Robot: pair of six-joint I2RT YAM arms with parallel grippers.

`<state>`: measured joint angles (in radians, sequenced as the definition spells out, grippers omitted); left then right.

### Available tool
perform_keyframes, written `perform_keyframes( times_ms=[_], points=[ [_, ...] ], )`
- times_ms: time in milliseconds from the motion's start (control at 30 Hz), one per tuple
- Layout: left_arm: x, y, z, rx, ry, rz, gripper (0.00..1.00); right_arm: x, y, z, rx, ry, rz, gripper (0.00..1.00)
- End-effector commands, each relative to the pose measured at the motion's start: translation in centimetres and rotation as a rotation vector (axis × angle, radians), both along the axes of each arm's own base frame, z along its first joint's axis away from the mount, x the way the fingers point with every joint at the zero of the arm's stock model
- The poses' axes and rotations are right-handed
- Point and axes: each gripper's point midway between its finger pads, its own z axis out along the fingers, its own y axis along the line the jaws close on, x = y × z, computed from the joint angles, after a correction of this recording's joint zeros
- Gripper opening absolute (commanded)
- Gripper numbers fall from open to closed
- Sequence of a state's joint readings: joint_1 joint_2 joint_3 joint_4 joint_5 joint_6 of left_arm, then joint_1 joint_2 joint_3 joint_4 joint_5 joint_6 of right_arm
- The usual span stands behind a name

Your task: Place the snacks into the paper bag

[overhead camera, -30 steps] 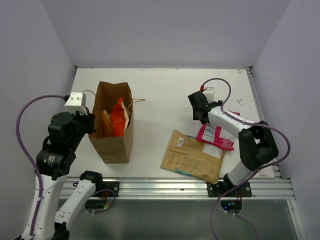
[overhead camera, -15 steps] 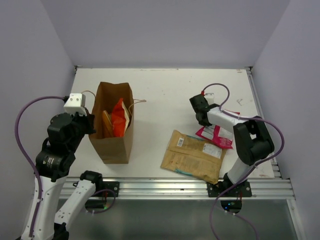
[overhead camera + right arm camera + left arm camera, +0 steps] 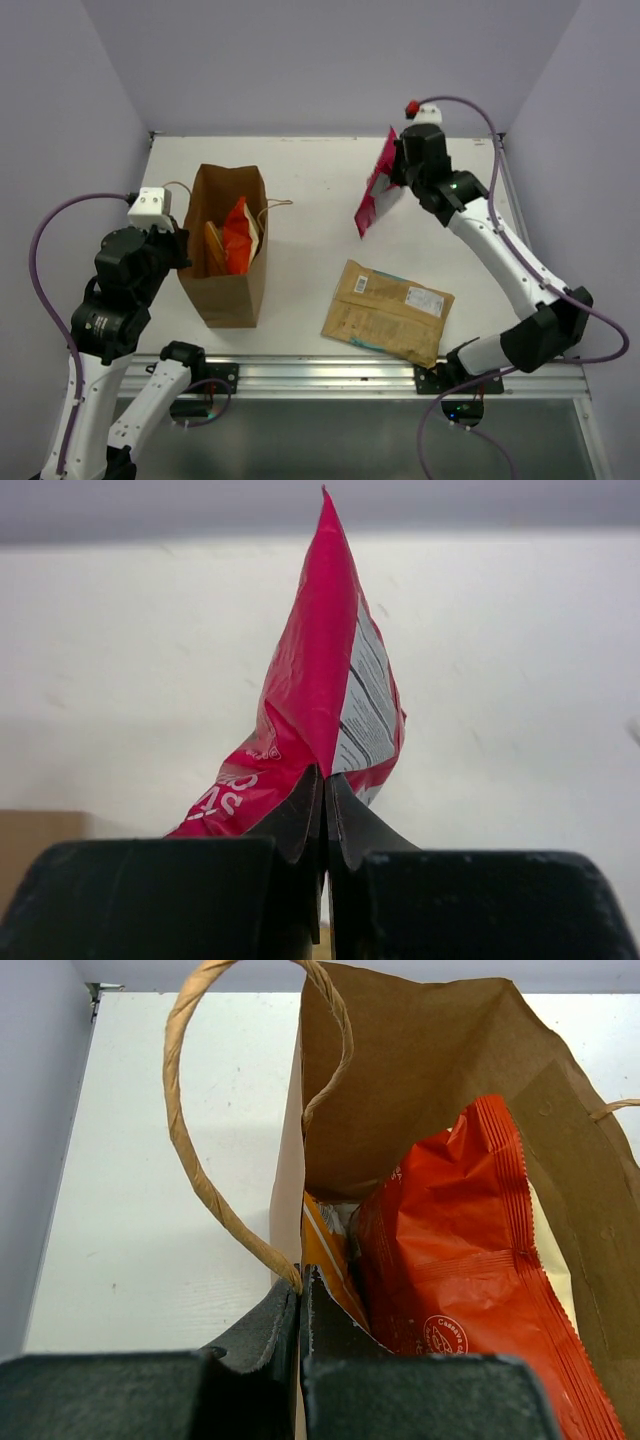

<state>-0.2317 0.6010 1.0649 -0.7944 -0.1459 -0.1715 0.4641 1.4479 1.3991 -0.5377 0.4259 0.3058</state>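
The brown paper bag (image 3: 228,245) stands open at the left of the table, with a red packet (image 3: 237,238) and an orange packet (image 3: 322,1257) inside it. My left gripper (image 3: 300,1282) is shut on the bag's left wall, beside a twine handle (image 3: 195,1165). My right gripper (image 3: 326,780) is shut on the magenta packet (image 3: 376,192), which hangs in the air above the table's back right. The large tan packet (image 3: 387,311) lies flat near the front edge.
White walls close in the table on three sides. A metal rail (image 3: 330,377) runs along the front edge, with both arm bases on it. The right arm (image 3: 500,255) stretches up over the right side.
My right gripper closed on the magenta packet on the table at the right, then lifted it up and back. The left arm and the bag have stayed put.
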Motion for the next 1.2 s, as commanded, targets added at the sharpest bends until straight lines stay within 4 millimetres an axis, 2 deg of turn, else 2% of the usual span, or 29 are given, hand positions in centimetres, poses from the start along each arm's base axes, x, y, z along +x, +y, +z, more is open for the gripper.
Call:
perform_keyframes(
  times_ms=[0,67,100,133,167,200,233,267,300,333,367,400,467,567,667,800,867,900,933,967,1033,1067,1167],
  points=[
    [0.4,0.1,1.3,0.011,-0.057,0.001,0.0,0.2,6.6,16.1,0.226,-0.372,0.294,0.0],
    [0.4,0.3,1.5,0.013,-0.062,0.011,0.0,-0.5,11.2,18.9,0.287,-0.427,0.446,0.0],
    [0.4,0.3,1.4,0.015,-0.061,0.011,0.0,-1.3,12.6,23.5,0.327,-0.532,0.492,0.0],
    [0.4,0.3,1.3,0.015,-0.059,0.014,0.0,-1.9,15.9,23.8,0.341,-0.54,0.566,0.0],
    [0.4,0.4,1.2,0.018,-0.057,0.016,0.0,-2.4,17.3,25.3,0.36,-0.575,0.612,0.0],
    [0.5,0.4,1.3,0.017,-0.056,0.017,0.0,-4.4,19.4,29.1,0.42,-0.652,0.69,0.0],
    [0.5,0.4,1.2,0.019,-0.055,0.016,0.0,-4.8,20.3,30.4,0.444,-0.68,0.716,0.0],
    [0.5,0.4,1.2,0.02,-0.055,0.016,0.0,-4.6,22.5,30.0,0.467,-0.667,0.764,0.0],
    [0.6,0.4,1.2,0.021,-0.052,0.017,0.0,-5.9,23.1,32.8,0.512,-0.729,0.809,0.0],
    [0.6,0.4,1.2,0.021,-0.054,0.017,0.0,-7.0,24.5,33.4,0.541,-0.736,0.847,0.0],
    [0.6,0.4,1.2,0.021,-0.054,0.017,0.0,-6.8,26.4,32.6,0.551,-0.718,0.873,0.0],
    [0.6,0.4,1.1,0.02,-0.052,0.018,0.0,-7.8,26.7,34.2,0.578,-0.754,0.899,0.0],
    [0.6,0.5,1.1,0.022,-0.052,0.02,0.0,-9.1,29.1,34.0,0.613,-0.745,0.949,0.0],
    [0.6,0.5,1.1,0.022,-0.051,0.024,0.0,-10.8,31.3,34.0,0.676,-0.747,1.0,0.0],
    [0.5,0.6,1.2,0.023,-0.056,0.025,0.0,-11.8,33.2,32.4,0.705,-0.716,1.025,0.0],
    [0.3,0.5,1.2,0.021,-0.062,0.022,0.0,-12.4,35.7,28.4,0.721,-0.637,1.037,0.0],
    [0.3,0.5,1.2,0.02,-0.063,0.022,0.0,-12.7,36.1,27.8,0.741,-0.626,1.031,0.0],
    [0.2,0.5,1.2,0.02,-0.065,0.02,0.0,-13.4,36.7,26.4,0.734,-0.596,1.038,0.0],
    [0.2,0.6,1.3,0.02,-0.066,0.022,0.0,-13.8,36.5,26.5,0.733,-0.601,1.034,0.0],
    [0.2,0.5,1.3,0.02,-0.066,0.02,0.0,-13.9,36.8,25.5,0.719,-0.589,1.028,0.0],
    [0.1,0.5,1.3,0.02,-0.069,0.02,0.0,-14.9,36.6,25.4,0.72,-0.585,1.029,0.0],
    [0.1,0.5,1.3,0.019,-0.069,0.019,0.0,-15.1,36.8,24.6,0.721,-0.577,1.03,0.0],
    [0.1,0.4,1.3,0.019,-0.069,0.014,0.0,-15.8,36.9,24.8,0.734,-0.568,1.036,0.0]
  ],
)
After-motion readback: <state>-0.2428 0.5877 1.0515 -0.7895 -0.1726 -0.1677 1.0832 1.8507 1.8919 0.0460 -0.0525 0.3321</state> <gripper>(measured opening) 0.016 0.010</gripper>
